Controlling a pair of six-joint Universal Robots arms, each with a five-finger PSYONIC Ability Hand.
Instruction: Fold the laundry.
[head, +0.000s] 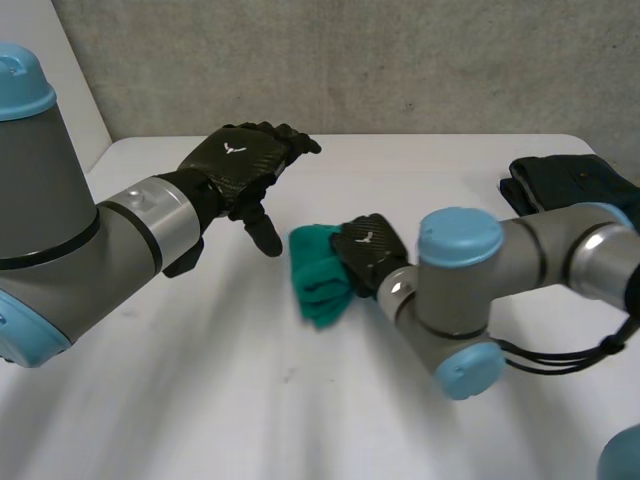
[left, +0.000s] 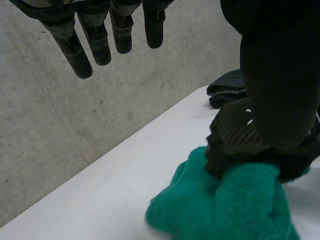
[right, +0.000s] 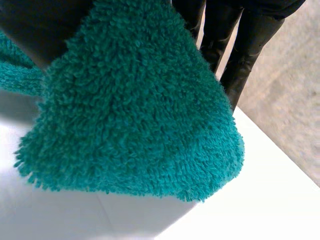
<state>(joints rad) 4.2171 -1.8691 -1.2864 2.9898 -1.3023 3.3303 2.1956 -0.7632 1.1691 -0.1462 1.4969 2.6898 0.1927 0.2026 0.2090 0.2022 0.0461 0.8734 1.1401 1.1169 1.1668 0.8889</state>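
Right hand (head: 368, 250) pinches the bunched teal towel (head: 318, 280) mid-bench (head: 200, 380), moving quickly, probably to carry it off. Left hand (head: 240, 165) hovers nearby, fingers loosely spread.

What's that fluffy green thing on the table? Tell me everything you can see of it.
It is a small teal towel of looped terry cloth, bunched into a rumpled lump rather than spread flat. It sits near the middle of the white table. The right robot hand is on top of it, gripping a fold between thumb and fingers. The left robot hand hovers open nearby, not touching it.
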